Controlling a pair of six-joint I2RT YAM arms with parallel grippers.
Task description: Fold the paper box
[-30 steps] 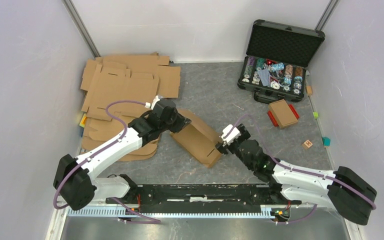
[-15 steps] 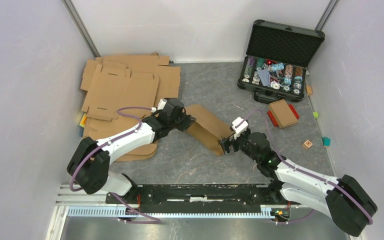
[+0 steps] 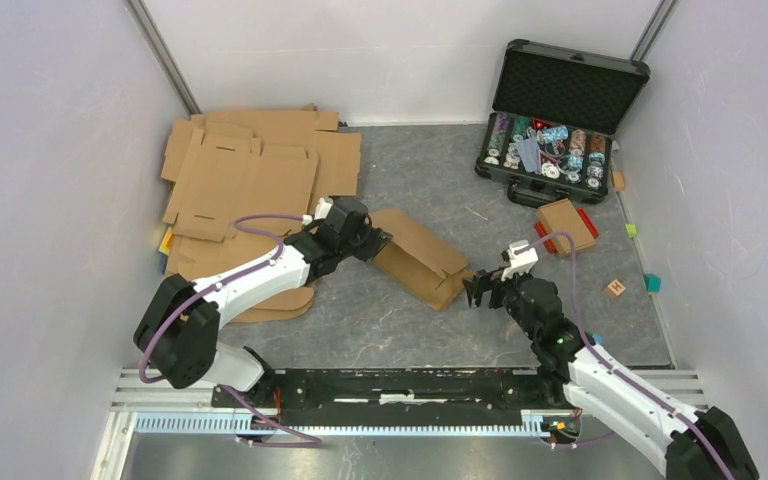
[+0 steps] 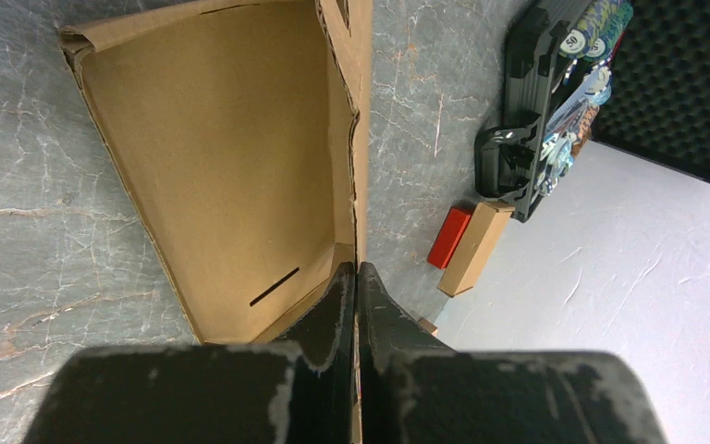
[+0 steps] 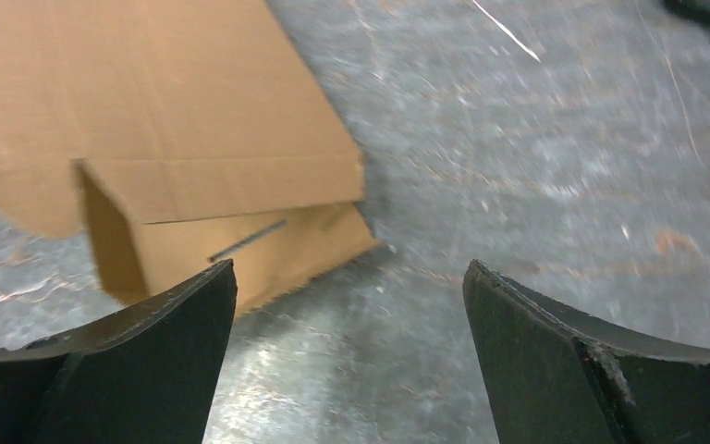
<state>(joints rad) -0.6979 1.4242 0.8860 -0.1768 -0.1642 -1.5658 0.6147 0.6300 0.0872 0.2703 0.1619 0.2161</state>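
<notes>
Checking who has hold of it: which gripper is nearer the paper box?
Left. The left gripper is shut on a side wall of the paper box. The right gripper hangs open just off its right end, apart.

The paper box is blurred, cropped in right wrist view

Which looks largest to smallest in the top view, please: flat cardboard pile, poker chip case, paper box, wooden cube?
1. flat cardboard pile
2. poker chip case
3. paper box
4. wooden cube
</notes>
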